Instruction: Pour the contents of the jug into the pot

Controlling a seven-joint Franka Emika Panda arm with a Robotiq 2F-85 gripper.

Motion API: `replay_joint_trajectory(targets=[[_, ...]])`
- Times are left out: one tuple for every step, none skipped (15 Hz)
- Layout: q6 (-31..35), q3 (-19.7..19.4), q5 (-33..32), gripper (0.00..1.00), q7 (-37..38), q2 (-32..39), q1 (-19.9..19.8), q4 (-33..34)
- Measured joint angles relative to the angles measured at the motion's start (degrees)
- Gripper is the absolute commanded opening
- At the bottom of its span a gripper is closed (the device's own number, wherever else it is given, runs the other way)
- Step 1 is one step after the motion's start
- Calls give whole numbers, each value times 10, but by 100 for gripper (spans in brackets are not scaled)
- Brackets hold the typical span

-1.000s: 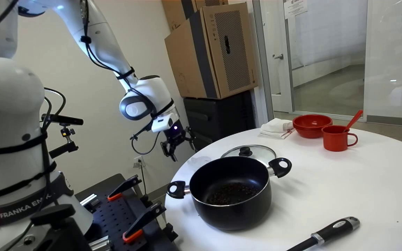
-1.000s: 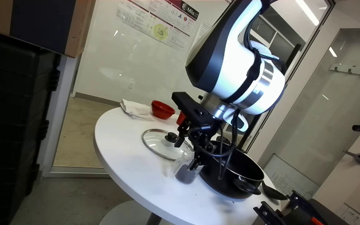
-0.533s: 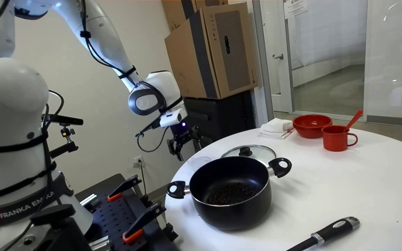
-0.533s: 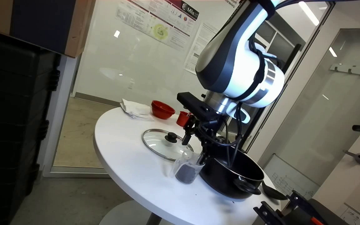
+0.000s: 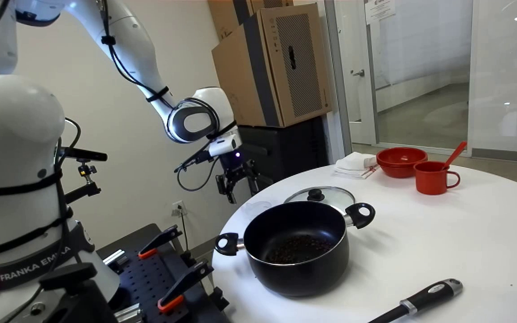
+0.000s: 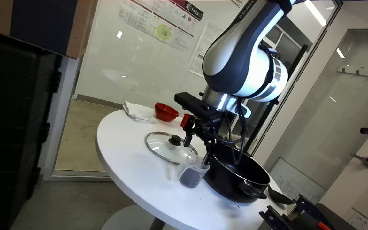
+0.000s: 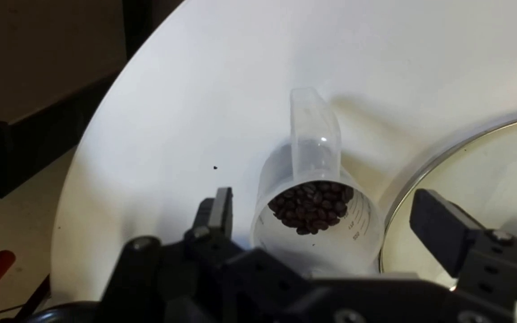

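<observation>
Hanging near the rim of the translucent measuring jug point(image 7: 343, 244), the black Robotiq gripper point(image 7: 326, 217) has its two fingers spread wide apart, showing at nine and three o'clock of the jug's mouth in the wrist view. Whether either finger touches the jug cannot be told. The jug stands upright on the round white table point(image 5: 487, 251), its handle pointing to twelve o'clock in the wrist view, with measuring marks on its wall and dark coffee beans point(image 7: 312, 204) gathered toward the handle side. A dark speck point(image 7: 215, 167) lies at ten o'clock from it; the glass lid point(image 6: 163, 149), black-knobbed, lies very close at three, contact unclear.

In an exterior view, the two-handled black cooking pot point(image 5: 296, 278) holds more dark beans point(image 5: 301, 251) across its bottom. From the pot, as seen there, the jug shows faintly between ten and eleven o'clock and the lid at one, with a folded white cloth point(image 5: 352, 163) farther out. Two stacked red bowls point(image 5: 397, 171) and a red mug point(image 5: 430, 181) sit toward two o'clock, a red utensil point(image 5: 456, 154) leaning in the mug. At four lies a black-handled utensil point(image 5: 433, 296), partly outside that view.
</observation>
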Motion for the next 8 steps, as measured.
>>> replay_joint_trajectory(targets=[[0,9,-34,100,23,0,-13,3],[-1,18,-63,100,43,0,-25,5],[-2,28,-88,100,59,0,-38,8],[-2,37,-109,100,71,0,-52,11],[-2,47,-126,100,79,0,-66,14],[-2,58,-140,100,86,0,-81,17],[-2,70,-153,100,89,1,-96,20],[-2,80,-163,100,91,1,-111,23]])
